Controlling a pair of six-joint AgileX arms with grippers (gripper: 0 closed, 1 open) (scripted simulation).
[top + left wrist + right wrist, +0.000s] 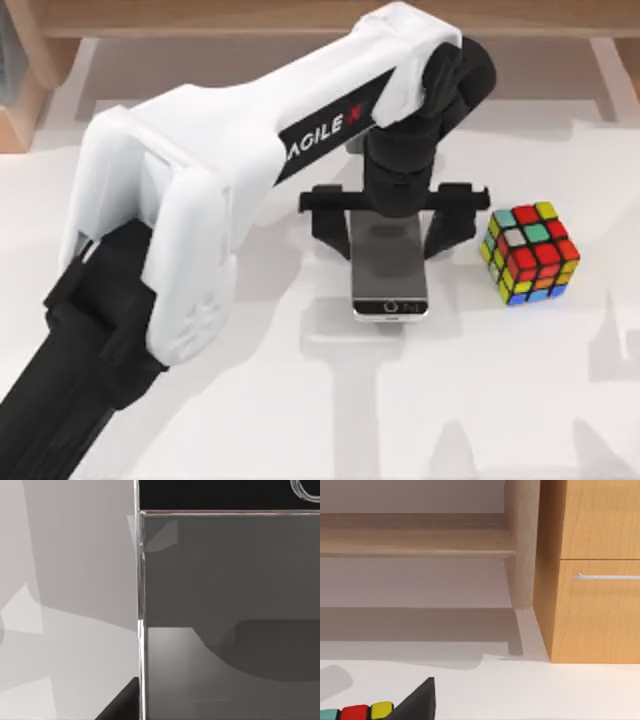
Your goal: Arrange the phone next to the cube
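Overhead, left arm: I see it reaching from the near left across the table [300,400] toward the middle.
Overhead, left gripper [390,235]: it hangs over the phone's far end, one finger on each long side of the phone. I read the fingers as closed on the phone's edges.
Overhead, phone [390,275]: held just above the table at the middle, screen up, home button at the near end.
Overhead, cube [530,252]: just right of the phone, a small gap between them.
Left wrist, phone [230,580]: I see the dark screen and silver rim close up, with table [65,630] beside it.
Right wrist, cube [355,712]: its top stickers show on the table, with a wooden cabinet [595,580] on the same tabletop beyond. The right claw's state I cannot tell.
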